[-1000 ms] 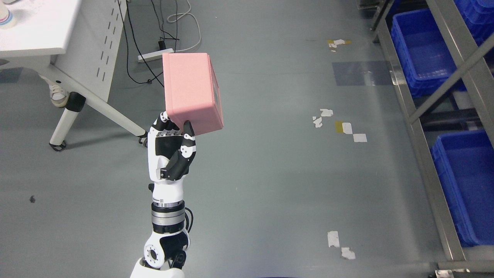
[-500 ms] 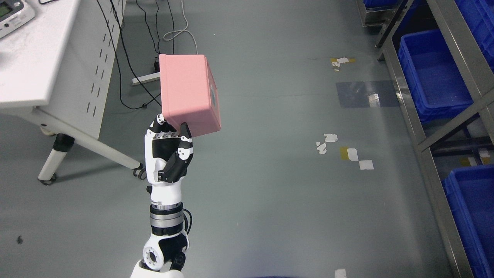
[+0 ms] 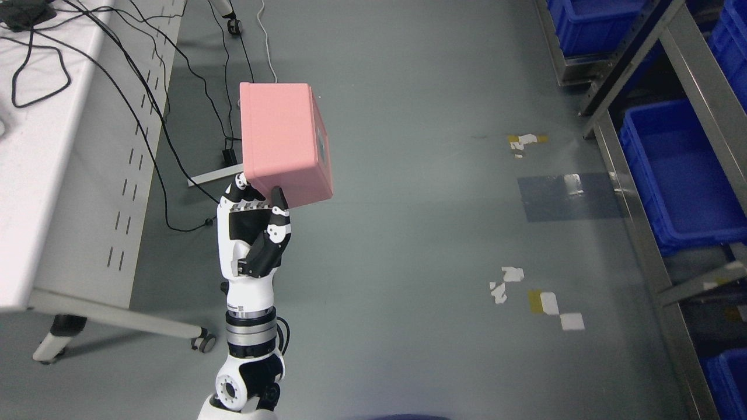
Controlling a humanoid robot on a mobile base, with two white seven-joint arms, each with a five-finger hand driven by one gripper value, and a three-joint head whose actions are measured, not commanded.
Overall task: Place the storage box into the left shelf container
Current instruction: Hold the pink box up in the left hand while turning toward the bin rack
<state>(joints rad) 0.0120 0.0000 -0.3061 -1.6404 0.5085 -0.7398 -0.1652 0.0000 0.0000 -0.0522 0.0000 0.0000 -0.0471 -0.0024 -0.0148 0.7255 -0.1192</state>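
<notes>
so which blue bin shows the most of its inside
The middle blue bin on the rack at right: nearly its whole floor is visible. The top bin and the bottom-corner bin are cut off by the frame edges.

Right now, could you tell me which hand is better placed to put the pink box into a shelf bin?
Left: the left hand already grips the pink box from below. The right hand is out of view.

A white table [image 3: 41,175] trailing black cables [image 3: 146,111] stands on taped floor [image 3: 408,262].
</notes>
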